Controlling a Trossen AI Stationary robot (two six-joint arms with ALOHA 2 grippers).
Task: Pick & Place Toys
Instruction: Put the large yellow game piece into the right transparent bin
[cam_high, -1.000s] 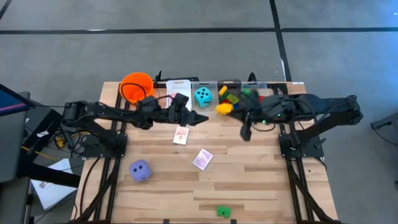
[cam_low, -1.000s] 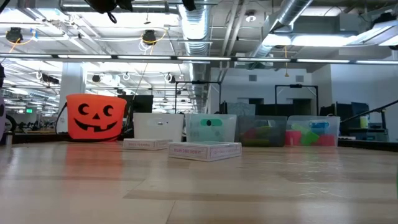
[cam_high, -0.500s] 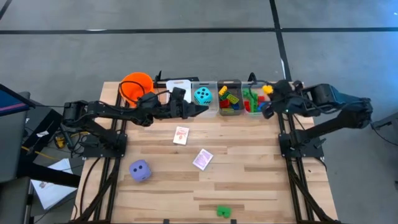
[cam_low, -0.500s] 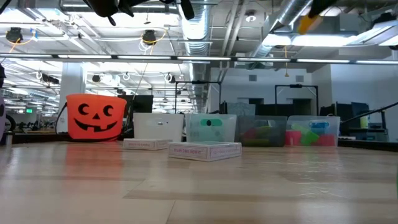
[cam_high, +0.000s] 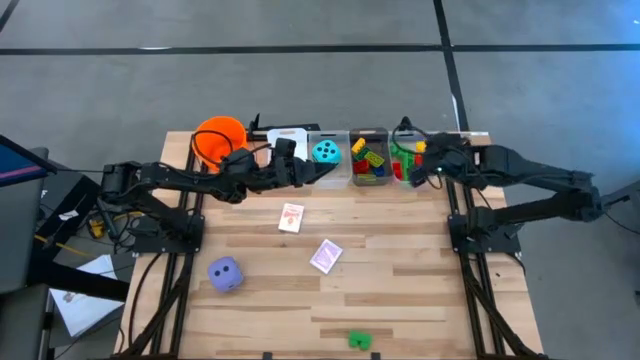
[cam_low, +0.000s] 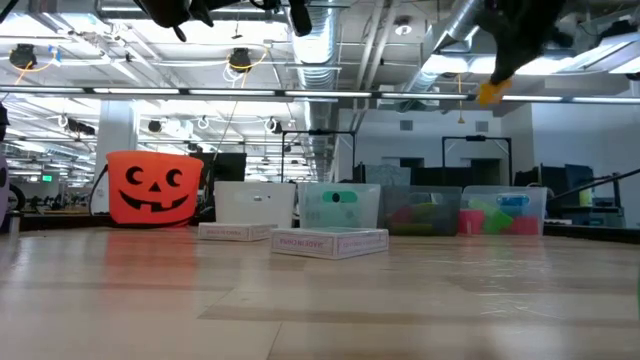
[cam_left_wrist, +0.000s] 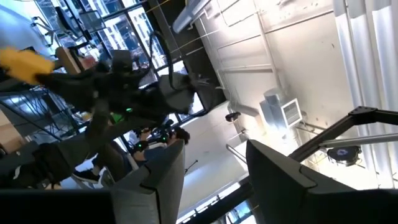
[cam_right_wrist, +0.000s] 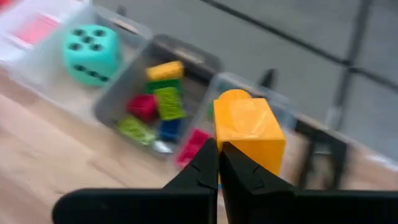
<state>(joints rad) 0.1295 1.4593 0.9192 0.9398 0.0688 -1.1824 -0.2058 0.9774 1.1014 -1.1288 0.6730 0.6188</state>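
My right gripper (cam_right_wrist: 218, 149) is shut on a yellow brick (cam_right_wrist: 249, 127) and hovers over the rightmost clear bin (cam_high: 405, 162) at the table's far edge. In the low view the yellow brick (cam_low: 490, 93) hangs high above that bin. My left gripper (cam_high: 325, 172) stands open, nothing between its fingers (cam_left_wrist: 155, 180), beside the bin with the teal die (cam_high: 325, 152). A purple die (cam_high: 224, 273), two pink-backed cards (cam_high: 291, 217) (cam_high: 326, 256) and a green brick (cam_high: 359, 341) lie flat on the table. My right gripper pinches the yellow brick between its two fingertips at one lower corner (cam_right_wrist: 239, 148). The fingers come slanting down from the table's right side. The brick sits past the fingertips, studs up, lifted clear above the bin.
An orange bucket (cam_high: 220, 140) and a white bin (cam_high: 287, 138) stand at the far left. A middle bin (cam_high: 369, 160) holds several bricks. Bare wood lies between the cards and the table's right edge (cam_high: 500, 290).
My right gripper has carried the yellow brick from the table's middle toward the right edge, then down over the rightmost bin, tipping its fingers downward as it went. It has stayed shut on the brick. My left gripper has swung its fingers slightly toward the far edge.
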